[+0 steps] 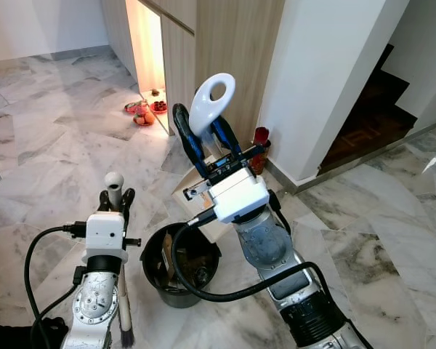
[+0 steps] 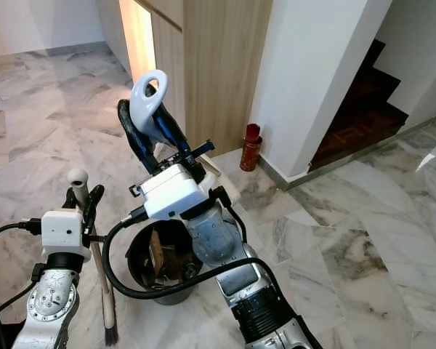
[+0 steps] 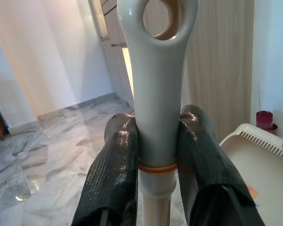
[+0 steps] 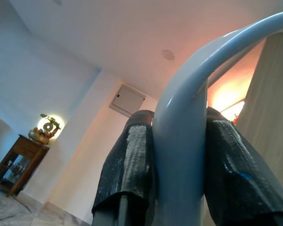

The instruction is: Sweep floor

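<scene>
My left gripper [image 1: 115,198] is shut on the grey handle of a brush [image 3: 156,94], low on the left. The brush's stick runs down beside the arm to dark bristles [image 1: 126,336] near the floor. My right gripper [image 1: 202,122] is raised in the middle and shut on the white looped handle of a dustpan [image 1: 212,98]. The dustpan's cream pan [image 3: 259,160] hangs below that handle, partly hidden behind the right wrist. Directly below the right arm stands a black bucket [image 1: 176,269] with dark debris inside.
A wooden cabinet [image 1: 232,51] and a white wall column [image 1: 327,80] rise straight ahead, with a red container [image 1: 260,149] at their foot. Small red offerings [image 1: 145,113] lie by the lit gap. Dark stairs [image 1: 370,116] are on the right. Marble floor [image 1: 51,145] stretches to the left.
</scene>
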### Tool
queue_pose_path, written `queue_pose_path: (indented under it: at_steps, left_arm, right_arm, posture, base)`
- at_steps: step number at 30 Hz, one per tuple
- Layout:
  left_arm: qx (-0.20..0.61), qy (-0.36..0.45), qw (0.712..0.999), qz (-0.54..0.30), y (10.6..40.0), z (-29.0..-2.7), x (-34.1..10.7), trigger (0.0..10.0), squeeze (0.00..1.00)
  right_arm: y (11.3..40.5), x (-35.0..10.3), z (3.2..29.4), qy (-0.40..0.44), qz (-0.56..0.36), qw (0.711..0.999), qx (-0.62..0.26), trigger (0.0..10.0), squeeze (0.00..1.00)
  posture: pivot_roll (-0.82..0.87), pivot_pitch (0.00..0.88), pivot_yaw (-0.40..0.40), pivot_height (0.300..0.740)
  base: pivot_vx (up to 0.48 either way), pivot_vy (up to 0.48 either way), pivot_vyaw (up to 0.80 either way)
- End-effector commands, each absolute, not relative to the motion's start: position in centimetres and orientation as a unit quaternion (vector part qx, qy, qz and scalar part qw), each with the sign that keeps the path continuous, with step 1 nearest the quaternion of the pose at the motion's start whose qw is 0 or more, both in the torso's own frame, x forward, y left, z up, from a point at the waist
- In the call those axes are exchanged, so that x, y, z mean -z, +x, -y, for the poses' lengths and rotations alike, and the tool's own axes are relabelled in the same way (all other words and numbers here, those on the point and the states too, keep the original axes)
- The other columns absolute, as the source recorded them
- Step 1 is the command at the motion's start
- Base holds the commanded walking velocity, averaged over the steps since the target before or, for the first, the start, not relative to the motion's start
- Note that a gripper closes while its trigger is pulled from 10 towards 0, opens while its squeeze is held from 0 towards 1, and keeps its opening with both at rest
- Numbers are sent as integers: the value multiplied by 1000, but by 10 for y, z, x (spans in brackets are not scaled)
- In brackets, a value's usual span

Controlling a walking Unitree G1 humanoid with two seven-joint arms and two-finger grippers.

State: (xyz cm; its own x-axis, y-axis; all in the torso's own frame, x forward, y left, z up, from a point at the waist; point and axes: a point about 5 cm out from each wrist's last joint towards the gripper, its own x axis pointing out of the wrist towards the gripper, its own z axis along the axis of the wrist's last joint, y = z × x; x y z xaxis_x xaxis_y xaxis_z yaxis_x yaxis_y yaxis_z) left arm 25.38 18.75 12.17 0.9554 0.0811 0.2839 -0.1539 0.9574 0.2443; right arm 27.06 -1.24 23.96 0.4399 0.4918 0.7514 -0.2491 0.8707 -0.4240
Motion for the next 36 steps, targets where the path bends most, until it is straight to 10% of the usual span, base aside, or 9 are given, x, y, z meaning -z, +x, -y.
queue_pose_path:
  at_steps: [1,13,25,36]
  left_arm:
    - [-49,143,975,162,255,-183,-130,10000,0]
    - [-51,146,975,162,256,-184,-131,10000,0]
    - [-59,158,974,152,250,-196,-129,10000,0]
    - [-69,158,978,120,238,-209,-116,10000,0]
  right_arm:
    - [261,-260,12,-128,537,805,-216,10000,0]
    - [284,-257,33,-185,500,835,-136,10000,0]
    - [319,-212,135,-299,357,883,57,10000,0]
    - [300,-137,178,-234,216,946,60,10000,0]
  posture:
    - [106,31,-64,740]
    - [105,43,-65,740]
    - [106,55,-58,740]
    - [93,64,-51,740]
  base:
    - [0,0,0]
    - [0,0,0]
    - [0,0,0]
    - [0,0,0]
